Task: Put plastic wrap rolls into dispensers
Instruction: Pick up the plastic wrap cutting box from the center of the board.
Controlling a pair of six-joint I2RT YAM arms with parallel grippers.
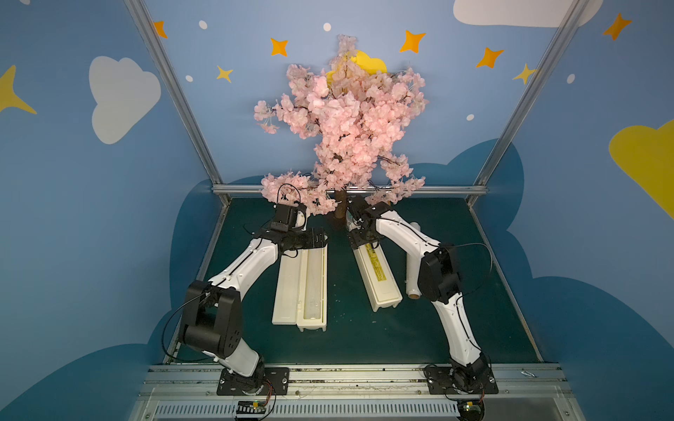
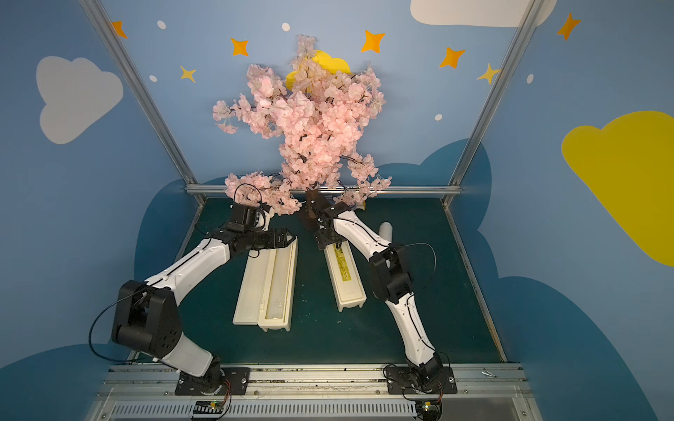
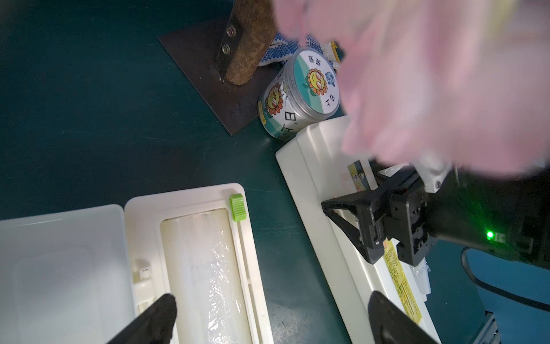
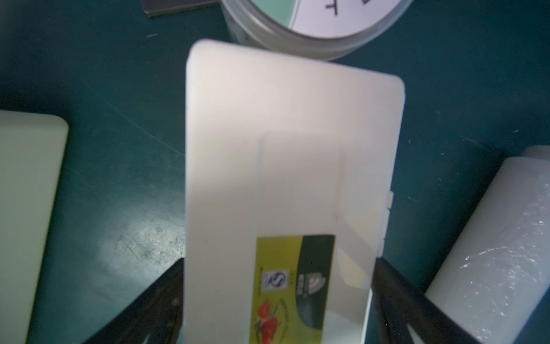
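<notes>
The left dispenser point(image 1: 321, 320) lies with its lid point(image 3: 59, 253) flat open, and a plastic wrap roll point(image 3: 205, 268) rests in its trough. My left gripper point(image 3: 273, 312) hangs open over its far end, nothing between the fingers. The second dispenser point(image 4: 282, 119) lies closed, with a yellow-and-black label on the lid. My right gripper point(image 4: 279, 262) is open astride its far end, a finger close by each long side. A second plastic wrap roll point(image 1: 412, 269) lies loose on the mat right of this box, partly behind my right arm.
A green-and-white can point(image 3: 300, 98) stands at the closed box's far end, next to the tree trunk point(image 3: 247, 41) on its brown base plate point(image 3: 208, 74). Pink blossom branches point(image 1: 339, 127) overhang both wrists. A dotted glove point(image 3: 279, 47) lies behind the can.
</notes>
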